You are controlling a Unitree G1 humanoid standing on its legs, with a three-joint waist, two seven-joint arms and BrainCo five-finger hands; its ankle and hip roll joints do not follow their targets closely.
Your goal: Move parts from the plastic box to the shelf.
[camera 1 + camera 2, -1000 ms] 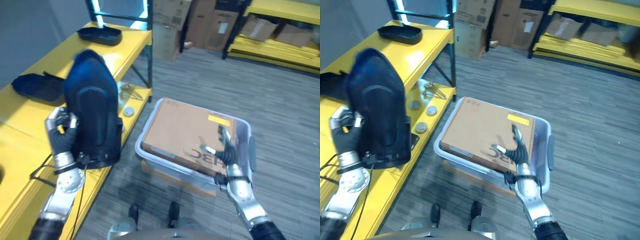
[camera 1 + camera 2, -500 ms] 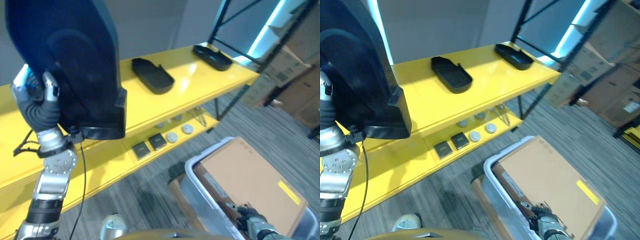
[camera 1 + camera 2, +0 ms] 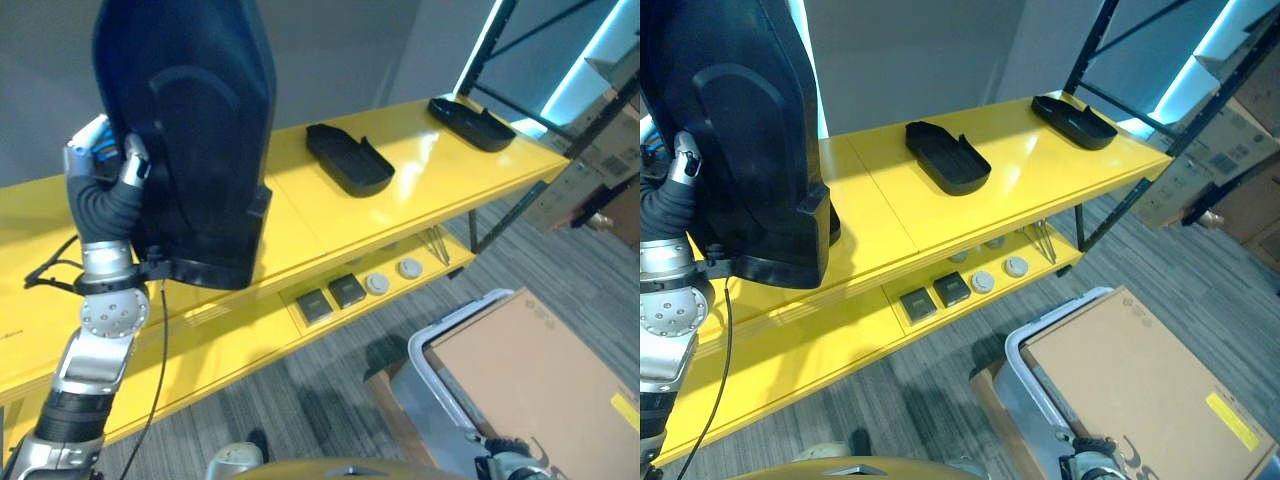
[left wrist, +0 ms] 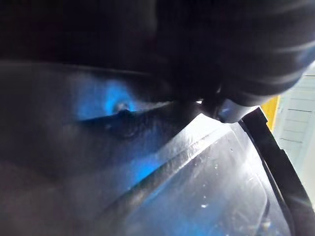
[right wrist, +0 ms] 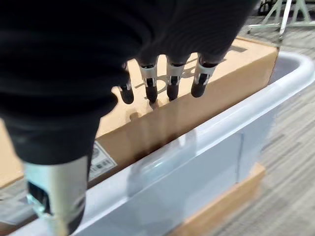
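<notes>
Left hand [image 3: 105,185] grips a large dark blue-black moulded plastic part [image 3: 195,130], fingers curled round its edge, holding it upright above the near edge of the yellow metal shelf [image 3: 300,215]; the left wrist view shows the part's glossy dark surface [image 4: 147,162] from very close. Two shallow black plastic trays lie on the shelf top, one near the middle [image 3: 350,160], one at the far end [image 3: 483,123]. Lower shelf level carries two small dark square pieces [image 3: 933,296] and a few small round silver discs [image 3: 1000,272] (too small to identify). Clear plastic box [image 5: 206,152] sits on a brown cardboard box, close beside the shelf, with a brown cardboard carton [image 3: 1145,385] inside. Right hand [image 5: 162,81] hangs over the carton, fingers relaxed and straight, holding nothing
</notes>
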